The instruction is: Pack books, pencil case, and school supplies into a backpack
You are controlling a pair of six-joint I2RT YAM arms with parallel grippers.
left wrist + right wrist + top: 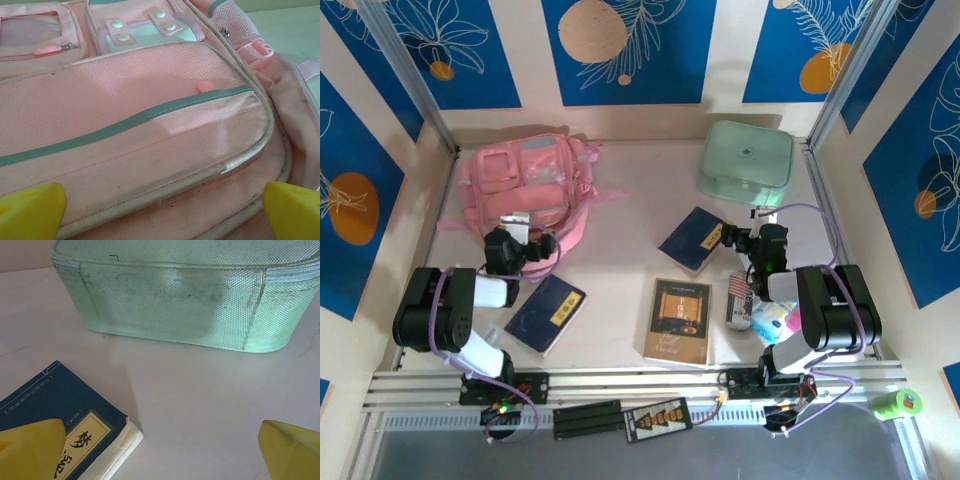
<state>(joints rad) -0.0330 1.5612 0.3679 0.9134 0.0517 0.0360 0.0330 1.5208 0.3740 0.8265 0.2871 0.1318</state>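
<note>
Ahead of the left claw (160,220), just past its yellow fingertips (30,212), the pink backpack (150,120) is lying flat with its front pockets facing up. The jaws are standing wide, gripping nothing. The pocket zips are looking shut; what is inside, I cannot tell. Behind this claw and a little to its right, a navy book (546,313) is lying on the table (620,240).

The right claw (160,455) is gaping wide too, holding nothing. Its left fingertip (30,447) is hanging over the corner of a second navy book (55,405); whether it is touching, I cannot tell. Farther ahead, a mint-green box (185,295) is sitting zipped, its contents hidden. Seen from above, a brown book (679,321) is lying behind this claw to its left. Two small packets (752,308) are resting right behind it, beside the arm.

The table is showing pale. The walls (620,50) are carrying blue panels with white leaf drawings and orange discs. A green tape roll (897,404) is sitting by the near rail, well behind the right claw.
</note>
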